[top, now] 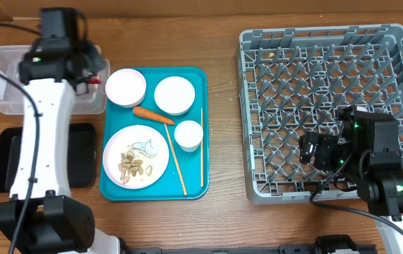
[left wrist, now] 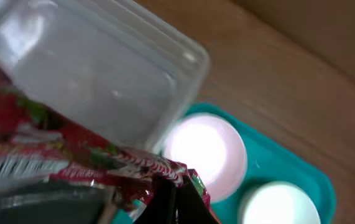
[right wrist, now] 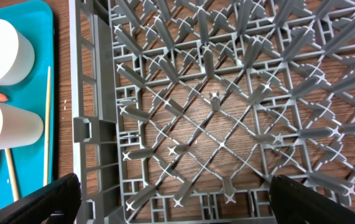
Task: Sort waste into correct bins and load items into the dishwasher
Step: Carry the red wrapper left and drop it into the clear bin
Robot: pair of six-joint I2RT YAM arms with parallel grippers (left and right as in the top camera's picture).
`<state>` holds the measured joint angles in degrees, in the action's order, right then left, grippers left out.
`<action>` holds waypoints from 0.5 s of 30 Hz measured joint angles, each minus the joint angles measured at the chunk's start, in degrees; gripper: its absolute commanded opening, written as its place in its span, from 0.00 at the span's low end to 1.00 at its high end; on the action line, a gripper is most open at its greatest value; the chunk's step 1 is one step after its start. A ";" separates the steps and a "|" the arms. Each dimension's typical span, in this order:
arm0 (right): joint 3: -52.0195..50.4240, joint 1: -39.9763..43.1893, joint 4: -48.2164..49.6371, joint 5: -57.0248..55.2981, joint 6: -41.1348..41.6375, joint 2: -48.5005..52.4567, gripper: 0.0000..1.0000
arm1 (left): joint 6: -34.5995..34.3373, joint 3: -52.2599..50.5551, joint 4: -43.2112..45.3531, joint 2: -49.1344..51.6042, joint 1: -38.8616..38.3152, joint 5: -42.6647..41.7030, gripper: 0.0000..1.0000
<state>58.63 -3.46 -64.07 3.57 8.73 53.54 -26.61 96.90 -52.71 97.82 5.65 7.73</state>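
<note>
My left gripper is shut on a red crinkled wrapper and holds it over the edge of the clear plastic bin, also in the left wrist view. The teal tray holds two white bowls, a white cup, a carrot, chopsticks and a plate with food scraps. My right gripper is open and empty above the front left part of the grey dishwasher rack, also in the right wrist view.
A black bin lies left of the tray, partly under my left arm. The rack fills the right half of the wooden table.
</note>
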 measured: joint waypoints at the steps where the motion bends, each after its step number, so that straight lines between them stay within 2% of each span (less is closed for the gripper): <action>1: 0.00 0.00 0.00 0.00 0.02 0.00 1.00 | 0.00 0.00 1.14 0.35 1.40 0.50 0.30; 2: 0.00 0.00 0.02 0.00 0.04 0.00 1.00 | 0.31 0.00 1.86 0.68 2.32 0.79 0.60; 4: 0.00 -0.02 0.04 0.00 0.02 0.00 1.00 | 0.28 0.00 3.76 2.78 5.62 1.27 0.88; 5: 0.00 -0.02 0.04 0.00 0.02 0.00 1.00 | 0.37 0.00 4.46 3.61 6.16 1.27 0.93; 7: 0.00 0.00 -0.02 0.02 0.02 0.00 1.00 | 0.44 0.00 5.60 5.14 6.51 0.59 0.95; 8: 0.00 -0.02 0.00 0.00 0.02 0.00 1.00 | 0.70 0.00 5.81 5.35 6.49 -0.02 1.00; 10: 0.00 0.00 -0.07 0.02 0.02 0.00 1.00 | 2.12 0.02 5.44 5.35 6.45 -3.26 1.00; 12: 0.00 -0.02 -0.09 0.02 0.00 0.00 1.00 | 2.97 0.44 0.00 4.94 5.79 -8.50 1.00; 15: 0.02 -0.02 -0.15 0.02 0.04 0.04 1.00 | 2.23 0.63 -16.92 3.72 1.95 -13.05 1.00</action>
<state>58.65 -3.49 -64.23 3.60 8.78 53.58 -24.38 97.54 -69.63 101.54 7.60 -5.32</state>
